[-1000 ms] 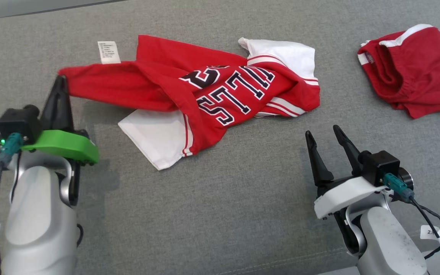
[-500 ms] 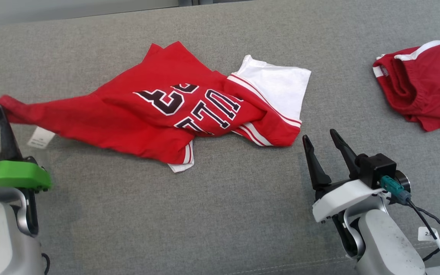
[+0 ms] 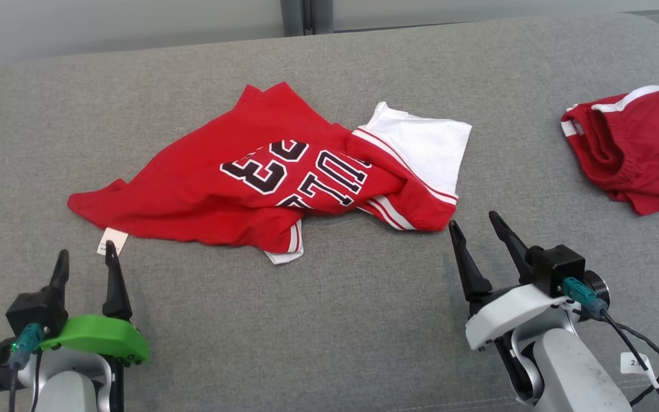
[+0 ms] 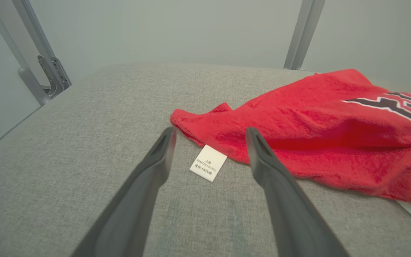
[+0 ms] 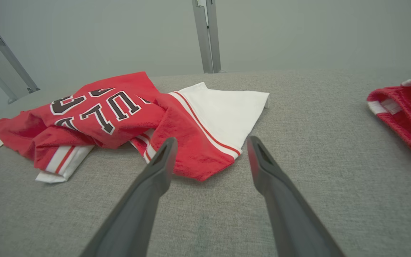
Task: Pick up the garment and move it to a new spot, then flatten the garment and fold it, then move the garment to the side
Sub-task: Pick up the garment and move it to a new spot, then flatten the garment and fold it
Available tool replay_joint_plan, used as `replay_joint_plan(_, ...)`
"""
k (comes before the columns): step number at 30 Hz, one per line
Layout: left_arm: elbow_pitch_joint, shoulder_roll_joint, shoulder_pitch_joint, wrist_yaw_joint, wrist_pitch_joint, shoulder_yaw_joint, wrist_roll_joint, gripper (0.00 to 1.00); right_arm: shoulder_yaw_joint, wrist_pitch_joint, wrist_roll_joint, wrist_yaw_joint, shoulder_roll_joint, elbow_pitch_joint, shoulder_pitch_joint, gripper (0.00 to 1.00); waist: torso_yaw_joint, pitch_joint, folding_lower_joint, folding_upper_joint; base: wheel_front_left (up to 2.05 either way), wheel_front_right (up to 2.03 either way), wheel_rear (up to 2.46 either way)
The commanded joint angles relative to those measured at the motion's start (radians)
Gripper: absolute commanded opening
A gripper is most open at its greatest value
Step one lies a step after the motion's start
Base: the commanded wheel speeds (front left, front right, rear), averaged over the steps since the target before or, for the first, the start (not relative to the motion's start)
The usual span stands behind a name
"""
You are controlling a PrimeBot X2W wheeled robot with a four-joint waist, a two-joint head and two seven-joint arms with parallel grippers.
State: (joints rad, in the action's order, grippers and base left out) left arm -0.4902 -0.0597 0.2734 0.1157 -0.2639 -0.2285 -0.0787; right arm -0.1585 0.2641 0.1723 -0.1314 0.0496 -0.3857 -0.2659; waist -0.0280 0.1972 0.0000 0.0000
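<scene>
Just short of the crumpled red shirt (image 3: 261, 189), which is lying lengthwise left to right across the grey cushion (image 3: 329, 332), the left fingers (image 3: 113, 274) and right fingers (image 3: 464, 257) are standing open and empty, the left pair pointing at its labelled tip, the right pair at its striped end.

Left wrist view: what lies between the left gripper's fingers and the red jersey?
A white care label lies flat on the grey cushion between the left gripper and the jersey, seen in the left wrist view.
</scene>
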Motion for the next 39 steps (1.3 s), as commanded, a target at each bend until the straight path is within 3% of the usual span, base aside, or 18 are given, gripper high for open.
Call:
replay_joint_plan(1, 0.009, 0.002, -0.031, 0.005, 0.0, 0.013, -0.012, 1.0, -0.001, 0.0, 0.0, 0.002, 0.003, -0.006, 0.016, 1.0, 0.024, -0.021, 0.0, 0.0, 0.0, 0.0, 0.0)
replay_joint_plan(9, 0.083, 0.007, -0.162, -0.011, 0.0, 0.129, -0.081, 1.0, -0.012, 0.0, 0.016, 0.002, 0.003, -0.017, 0.051, 1.0, 0.067, -0.103, 0.0, 0.0, 0.0, 0.0, 0.0)
replay_joint_plan(13, 0.13, 0.007, -0.218, -0.029, 0.0, 0.153, -0.097, 1.0, -0.017, 0.0, 0.026, 0.002, 0.003, -0.022, 0.072, 1.0, 0.069, -0.139, 0.0, 0.0, 0.0, 0.0, 0.0)
replay_joint_plan(28, 0.174, 0.007, -0.288, -0.021, 0.0, 0.221, -0.099, 1.0, -0.026, 0.0, 0.029, 0.002, 0.002, -0.027, 0.12, 1.0, 0.06, -0.184, 0.0, 0.0, 0.0, 0.0, 0.0)
replay_joint_plan(33, 0.17, 0.007, -0.263, -0.019, 0.0, 0.262, -0.117, 1.0, -0.057, 0.0, 0.027, 0.002, 0.002, -0.04, 0.097, 1.0, 0.1, -0.161, 0.0, 0.0, 0.0, 0.0, 0.0)
replay_joint_plan(39, 0.163, 0.007, -0.21, -0.023, 0.0, 0.359, -0.15, 1.0, -0.104, 0.0, 0.036, 0.002, 0.003, -0.078, 0.053, 1.0, 0.251, -0.108, 0.0, 0.0, 0.0, 0.0, 0.0)
